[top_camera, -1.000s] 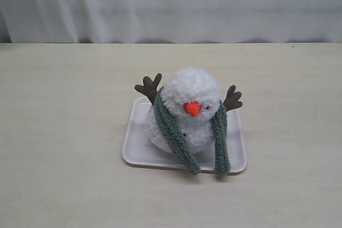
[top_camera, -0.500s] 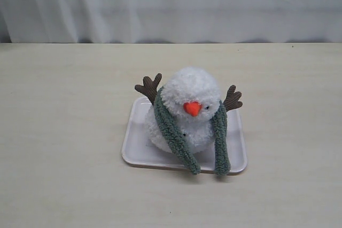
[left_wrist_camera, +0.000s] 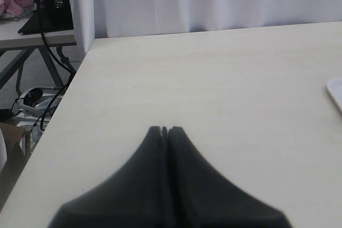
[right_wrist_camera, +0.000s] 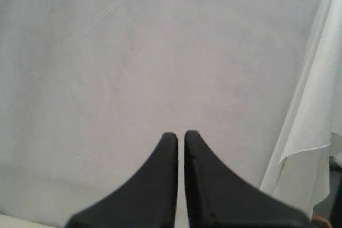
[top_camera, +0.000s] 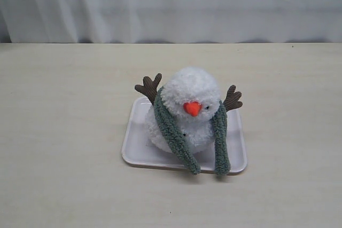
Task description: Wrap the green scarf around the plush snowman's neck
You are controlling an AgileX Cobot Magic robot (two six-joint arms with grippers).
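One plush snowman (top_camera: 189,92) sits at the centre of the exterior frame on a white tray (top_camera: 133,150), which rests on the pale surface (top_camera: 64,132). The green scarf (top_camera: 171,129) passes behind its head, and we see both ends hang down the front, apart from each other, to the tray's lower edge.

In the left wrist view, the left fingers (left_wrist_camera: 152,150) are pressed together at lower centre over bare surface, with the tray's corner at the right edge.

In the right wrist view, the right fingers (right_wrist_camera: 168,156) stand all but together, only a thin slit between them, against a white curtain (right_wrist_camera: 107,78).
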